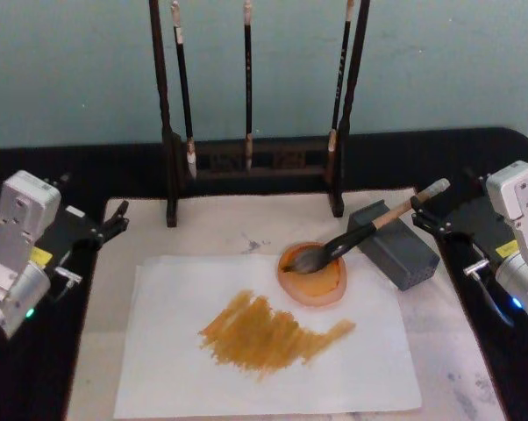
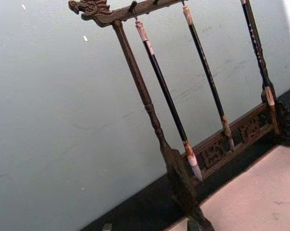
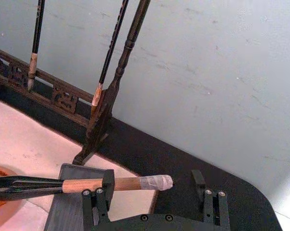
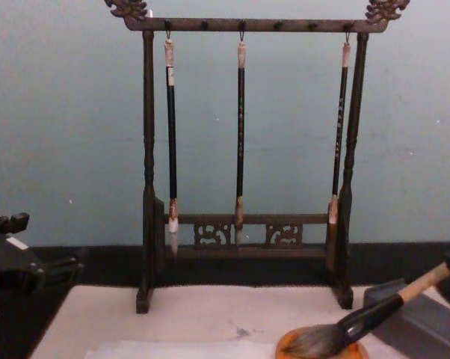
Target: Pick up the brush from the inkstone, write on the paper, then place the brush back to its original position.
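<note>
The brush (image 1: 369, 230) lies tilted, its grey bristles in a round orange dish (image 1: 313, 282) and its tan handle propped on the grey inkstone (image 1: 403, 254). Its white end cap (image 3: 156, 183) sits between the fingers of my right gripper (image 3: 153, 185), which stands open around it at the right of the mat (image 1: 442, 207). The paper (image 1: 246, 368) lies in front of the dish and carries broad orange-brown strokes (image 1: 268, 336). My left gripper (image 1: 115, 221) rests open at the mat's left edge, far from the brush.
A dark wooden brush rack (image 1: 251, 162) stands at the back with three thin black brushes (image 4: 240, 142) hanging from it. The pinkish mat (image 1: 220, 224) lies on a black tabletop (image 1: 36, 167). A pale blue-green wall is behind.
</note>
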### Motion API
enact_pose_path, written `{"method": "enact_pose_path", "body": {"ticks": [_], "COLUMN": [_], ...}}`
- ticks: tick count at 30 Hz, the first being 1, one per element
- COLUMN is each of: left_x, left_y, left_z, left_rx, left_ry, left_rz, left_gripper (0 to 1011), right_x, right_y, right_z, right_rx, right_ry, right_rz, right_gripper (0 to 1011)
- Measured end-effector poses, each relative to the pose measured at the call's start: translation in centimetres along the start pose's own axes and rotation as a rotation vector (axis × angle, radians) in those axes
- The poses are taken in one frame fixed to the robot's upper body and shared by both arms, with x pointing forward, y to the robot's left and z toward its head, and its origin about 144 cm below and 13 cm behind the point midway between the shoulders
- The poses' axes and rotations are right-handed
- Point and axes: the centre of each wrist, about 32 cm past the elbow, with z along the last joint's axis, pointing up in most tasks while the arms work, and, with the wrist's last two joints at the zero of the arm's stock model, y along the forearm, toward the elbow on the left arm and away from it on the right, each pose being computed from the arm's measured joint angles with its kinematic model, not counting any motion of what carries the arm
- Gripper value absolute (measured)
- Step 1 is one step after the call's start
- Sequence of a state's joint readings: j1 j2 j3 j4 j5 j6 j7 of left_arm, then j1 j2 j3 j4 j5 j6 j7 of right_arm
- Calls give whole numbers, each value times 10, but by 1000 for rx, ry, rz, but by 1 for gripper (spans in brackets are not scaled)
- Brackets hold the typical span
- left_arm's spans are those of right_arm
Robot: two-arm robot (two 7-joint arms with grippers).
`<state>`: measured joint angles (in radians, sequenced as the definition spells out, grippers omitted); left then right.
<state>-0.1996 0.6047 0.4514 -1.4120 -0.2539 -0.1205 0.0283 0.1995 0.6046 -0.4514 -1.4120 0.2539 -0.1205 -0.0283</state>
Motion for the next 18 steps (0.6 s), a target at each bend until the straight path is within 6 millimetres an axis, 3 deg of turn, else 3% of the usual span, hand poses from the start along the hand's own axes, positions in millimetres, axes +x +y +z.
{"method": "enact_pose_path", "body": {"ticks": [14,18], "left_x": [0,0], "left_y": [0,0], "left_z": [0,0], "left_rx": [0,0], "left_ry": [0,0], "left_rz": [0,0], "left_gripper": [1010,1010], "right_x": [0,0], "right_y": [0,-15], "right_z": [0,8], "right_rx": [0,15], "right_ry": [0,26], "right_rz": [0,21], "right_gripper": [1000,1000]}}
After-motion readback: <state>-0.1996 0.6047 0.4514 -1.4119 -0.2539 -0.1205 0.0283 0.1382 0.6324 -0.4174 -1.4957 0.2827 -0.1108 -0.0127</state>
